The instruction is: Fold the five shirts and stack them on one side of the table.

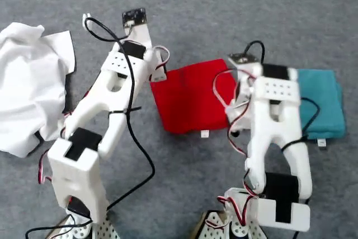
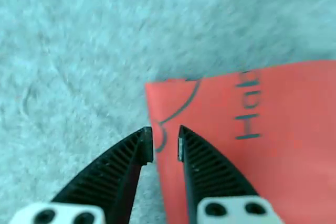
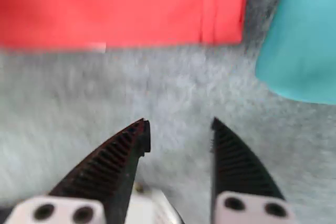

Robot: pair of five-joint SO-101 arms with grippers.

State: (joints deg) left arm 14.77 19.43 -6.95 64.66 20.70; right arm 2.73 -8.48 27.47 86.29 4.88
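Three lots of fabric are seen on the grey surface [image 1: 184, 183]: a red shirt [image 1: 193, 96] folded flat mid-surface, a teal shirt [image 1: 327, 90] folded at the right side, and a crumpled white heap [image 1: 28, 90] at the left edge. How many shirts are in the heap cannot be told.

Left pincer [image 2: 165, 142] is set narrow, with a slim gap between the tips and nothing gripped. It is placed astride the red shirt's side edge, just beside a corner: one finger over bare surface, the other over red cloth. It is likely positioned so that corner can be pinched.

Right pincer [image 3: 180, 129] is held wider and empty, over bare surface in the strip between red shirt and teal shirt, near the red hem. It is judged as kept clear of both garments, or staged for the hem-side corner.

Teal shirt is taken as the base of the stack, since it is laid squared at one side. Red shirt is judged folded but not stacked; a two-corner lift would be needed so the fold is kept while it is carried across. White heap is judged unfolded, so the task is put at under halfway. Risk: only the top layer is pinched and the fold is opened.
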